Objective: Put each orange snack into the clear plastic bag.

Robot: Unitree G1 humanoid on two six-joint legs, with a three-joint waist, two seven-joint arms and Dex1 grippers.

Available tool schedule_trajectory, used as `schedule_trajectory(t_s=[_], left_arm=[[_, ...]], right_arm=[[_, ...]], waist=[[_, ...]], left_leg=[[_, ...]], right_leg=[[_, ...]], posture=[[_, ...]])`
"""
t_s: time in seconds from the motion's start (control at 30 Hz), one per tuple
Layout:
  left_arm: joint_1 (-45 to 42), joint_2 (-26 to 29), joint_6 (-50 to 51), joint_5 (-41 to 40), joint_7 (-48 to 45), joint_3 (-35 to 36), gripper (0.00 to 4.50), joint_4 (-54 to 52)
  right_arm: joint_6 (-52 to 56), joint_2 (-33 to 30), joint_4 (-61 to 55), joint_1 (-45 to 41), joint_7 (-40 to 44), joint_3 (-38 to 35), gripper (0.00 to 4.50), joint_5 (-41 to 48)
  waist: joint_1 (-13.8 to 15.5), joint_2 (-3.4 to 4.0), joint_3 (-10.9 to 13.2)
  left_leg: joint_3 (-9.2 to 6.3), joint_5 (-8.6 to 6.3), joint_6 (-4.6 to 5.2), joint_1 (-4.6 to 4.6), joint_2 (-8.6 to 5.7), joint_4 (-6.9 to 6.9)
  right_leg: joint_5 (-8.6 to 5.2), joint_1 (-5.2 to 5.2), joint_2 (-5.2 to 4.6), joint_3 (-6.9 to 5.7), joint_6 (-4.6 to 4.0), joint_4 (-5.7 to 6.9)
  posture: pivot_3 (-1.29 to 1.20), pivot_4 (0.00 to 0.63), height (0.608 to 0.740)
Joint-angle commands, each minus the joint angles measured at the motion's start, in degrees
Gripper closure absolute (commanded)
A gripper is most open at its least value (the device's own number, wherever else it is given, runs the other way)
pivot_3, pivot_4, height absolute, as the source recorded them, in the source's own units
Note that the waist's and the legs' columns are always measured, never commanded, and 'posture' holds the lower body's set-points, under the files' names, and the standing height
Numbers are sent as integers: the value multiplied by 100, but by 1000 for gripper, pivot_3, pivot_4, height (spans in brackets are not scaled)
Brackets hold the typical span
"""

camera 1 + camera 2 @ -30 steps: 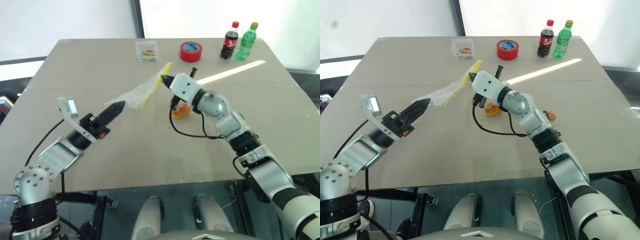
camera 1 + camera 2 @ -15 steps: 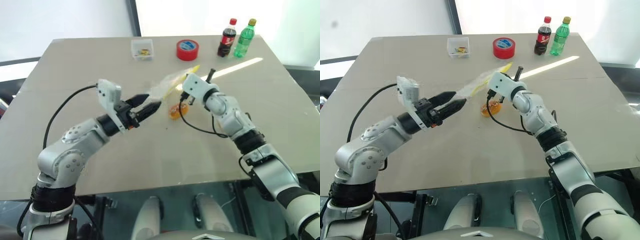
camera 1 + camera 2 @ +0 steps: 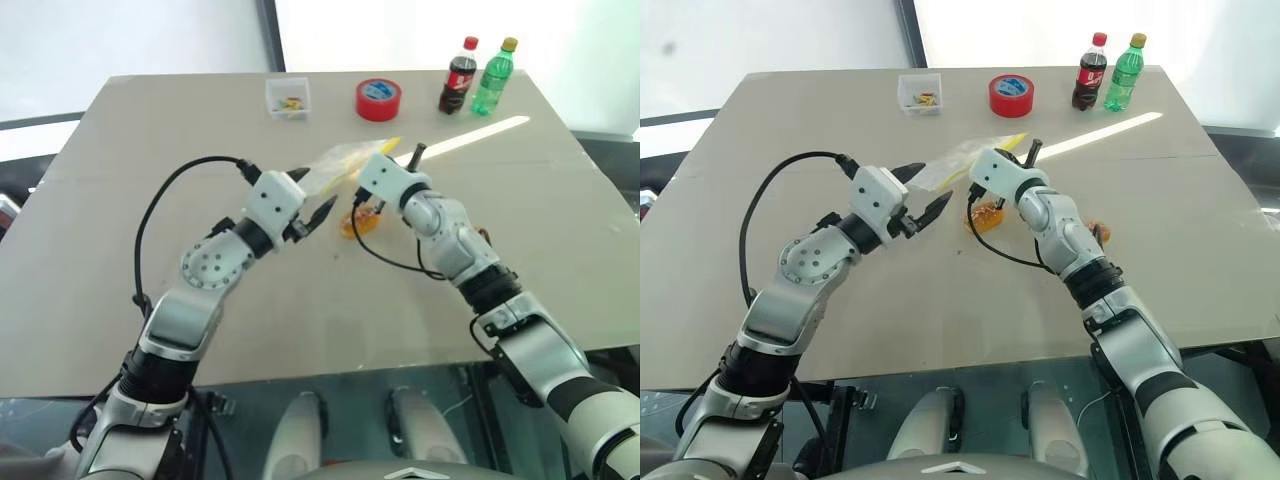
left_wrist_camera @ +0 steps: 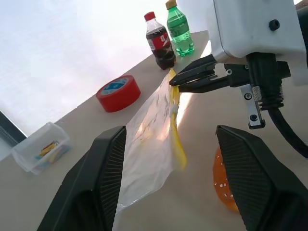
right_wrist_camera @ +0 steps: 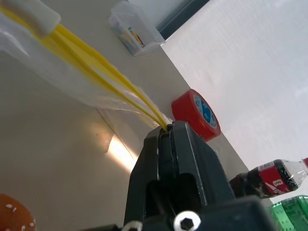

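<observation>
Holding the bag: the right gripper has its fingers pressed together on the yellow zip strip of the clear plastic bag, which hangs in the air above the table.
Left gripper: the left gripper has its black fingers spread wide, one to each side of the hanging bag's free end, not touching it.
Bag contents: nothing orange shows through the plastic, so the bag looks empty.
First snack: one orange snack lies on the table just below the right gripper, under the bag.
Second snack: another orange snack lies on the table beside the right forearm, partly hidden by it.
Done: the bag is lifted and held by its mouth.
Left: judging by this, the mouth needs opening by the left gripper, then both snacks go in; neither is bagged yet.
</observation>
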Motion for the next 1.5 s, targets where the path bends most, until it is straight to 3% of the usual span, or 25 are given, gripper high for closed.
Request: schedule_trajectory(t_s=[0.03, 0.47, 0.57, 0.73, 0.87, 0.97, 1.07, 1.2, 1.3, 1.47, 1.5], left_arm=[[-1, -61, -58, 266, -40, 35, 1350, 39], [-228, -526, 484, 510, -65, 35, 1350, 91], [-228, -545, 596, 602, -12, 65, 2169, 74], [-219, -586, 620, 684, -25, 84, 4475, 84], [-254, -609, 533, 762, -43, 70, 4475, 237], [-254, -551, 369, 932, -39, 51, 4475, 338], [-252, -550, -45, 1051, -25, 81, 4500, 506], [-217, -337, -837, 1229, -205, 80, 4500, 838], [-268, -95, -1531, 1339, -340, 154, 4500, 1264], [-382, 148, -2545, 1275, -605, 278, 4500, 1876], [-393, 178, -2702, 1261, -642, 299, 4500, 1970]], right_arm=[[61, 54, -403, -13, -39, 17, 4500, -36], [168, 177, -639, 102, 4, 122, 4500, -44], [176, 173, -670, 128, 17, 127, 4500, -45], [171, 156, -667, 125, 19, 124, 4500, -41], [197, 173, -713, 157, 36, 101, 4500, -3], [828, 412, -891, 289, 93, -261, 4500, 315], [748, 354, -1175, 445, 187, -314, 3647, 466], [891, 152, -1799, 760, 333, -399, 1989, 499], [1255, 245, -2362, 1071, 607, -779, 1989, 1029], [2749, 1126, -3282, 1305, 983, -1923, 1989, 2659], [2988, 1275, -3384, 1282, 1000, -2109, 2537, 2920]], waist=[[-3, 0, 0], [-2, 0, 0], [-1, 0, 0], [0, 0, 0], [0, 0, 0], [-5, 0, 0], [5, 0, 0], [18, -1, 0], [12, 0, 0], [2, 0, 0], [6, 0, 0]], left_leg=[[0, 0, 0, 0, 0, 2], [-3, 1, 1, 3, 0, 11], [-3, 1, 1, 3, 0, 12], [-4, 1, 0, 4, 0, 13], [-3, 1, 0, 4, 0, 13], [-4, 1, 0, 4, 0, 12], [-6, 1, 0, 4, 0, 12], [-5, 1, 0, 3, -1, 15], [-7, 1, 0, 3, 0, 14], [-6, 1, 0, 6, 3, 16], [-7, 1, 0, 6, 3, 16]], right_leg=[[0, 0, 0, 0, 0, 3], [0, 0, 2, -1, 1, 18], [0, 0, 2, -2, 1, 20], [0, 0, 2, -2, 1, 23], [0, 0, 2, -2, 1, 22], [0, 0, 2, -2, 0, 23], [0, 0, 2, -3, 0, 25], [0, 1, 0, -4, 1, 24], [0, 0, 2, -5, 0, 24], [0, 0, 4, -5, 0, 32], [0, 0, 4, -5, 0, 34]], posture=[[0, 150, 740], [0, 150, 740], [0, 150, 740], [0, 150, 740], [0, 150, 740], [0, 150, 740], [0, 150, 740], [0, 150, 740], [0, 150, 740], [0, 150, 740], [0, 150, 740]])
